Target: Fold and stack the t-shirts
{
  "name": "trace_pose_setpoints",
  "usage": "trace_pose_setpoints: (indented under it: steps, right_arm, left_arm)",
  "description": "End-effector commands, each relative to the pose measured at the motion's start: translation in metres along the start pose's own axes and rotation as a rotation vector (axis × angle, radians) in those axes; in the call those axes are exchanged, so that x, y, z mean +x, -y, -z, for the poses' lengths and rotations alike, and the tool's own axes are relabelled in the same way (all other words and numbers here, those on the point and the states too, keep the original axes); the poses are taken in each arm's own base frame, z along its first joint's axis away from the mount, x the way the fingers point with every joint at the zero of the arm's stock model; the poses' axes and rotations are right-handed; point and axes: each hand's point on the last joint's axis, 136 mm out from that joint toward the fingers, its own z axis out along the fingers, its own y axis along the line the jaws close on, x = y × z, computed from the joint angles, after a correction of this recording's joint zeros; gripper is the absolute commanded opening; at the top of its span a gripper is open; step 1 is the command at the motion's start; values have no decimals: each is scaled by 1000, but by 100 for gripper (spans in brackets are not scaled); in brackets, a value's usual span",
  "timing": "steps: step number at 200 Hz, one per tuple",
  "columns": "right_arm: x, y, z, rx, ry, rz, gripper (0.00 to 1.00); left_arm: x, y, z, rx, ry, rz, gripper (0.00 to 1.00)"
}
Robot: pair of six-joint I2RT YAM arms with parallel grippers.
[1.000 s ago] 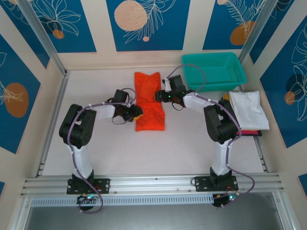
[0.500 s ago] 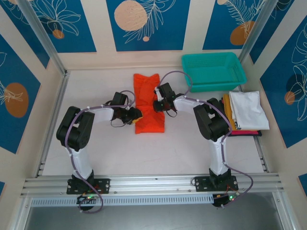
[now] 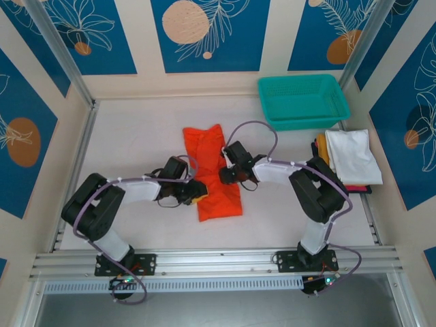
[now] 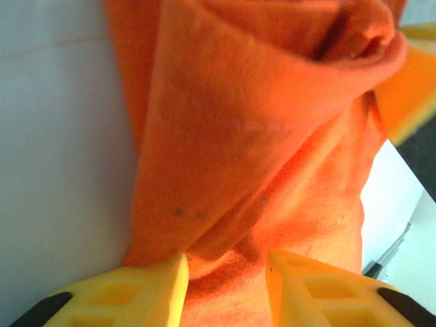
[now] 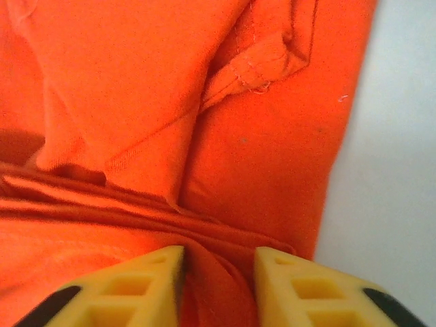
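**Both grippers part open on the orange-red t-shirt**

The left gripper (image 3: 195, 193) and the right gripper (image 3: 227, 176) each have their jaws part open. They are resting on bunched cloth at opposite long edges of the orange-red t-shirt (image 3: 213, 174), mid-table (image 3: 136, 143). Its long axis runs near-to-far, with the far end tilted left. The folded t-shirts (image 3: 351, 155), white uppermost, lie well apart to the right, near the teal basket (image 3: 303, 102).
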Motion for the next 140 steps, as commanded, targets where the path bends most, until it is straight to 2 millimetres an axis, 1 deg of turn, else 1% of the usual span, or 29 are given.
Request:
trace_pose_setpoints:
  steps: [1,18,33,43,56,67,76,86,100,116,140]
  right_arm:
    - [-12,23,23,87,61,-5,42]
    - [-22,36,34,107,85,-13,50]
    - [-30,37,44,84,112,-21,53]
    - [-33,34,49,60,125,-26,54]
    - [-35,25,54,20,131,-26,54]
    - [-33,17,55,-7,130,-12,55]
    - [-29,11,53,-19,121,13,56]
    - [-24,6,48,-14,108,41,57]
    - [-16,4,41,9,93,67,58]
    - [-10,1,35,14,87,88,60]
    - [-1,1,23,42,60,126,62]
  left_arm:
    - [9,-41,8,-190,10,46,39]
    - [-1,-32,13,-193,37,8,40]
    - [-11,-16,16,-167,59,-27,41]
    - [-19,-3,17,-148,74,-50,42]
    - [-30,11,16,-132,83,-71,42]
    - [-38,23,12,-113,86,-87,42]
    - [-46,27,8,-115,90,-99,42]
    - [-54,26,4,-135,92,-105,42]
    - [-62,16,-1,-164,84,-83,41]
    - [-65,7,-3,-169,72,-58,40]
    - [-65,-5,4,-199,82,-56,40]
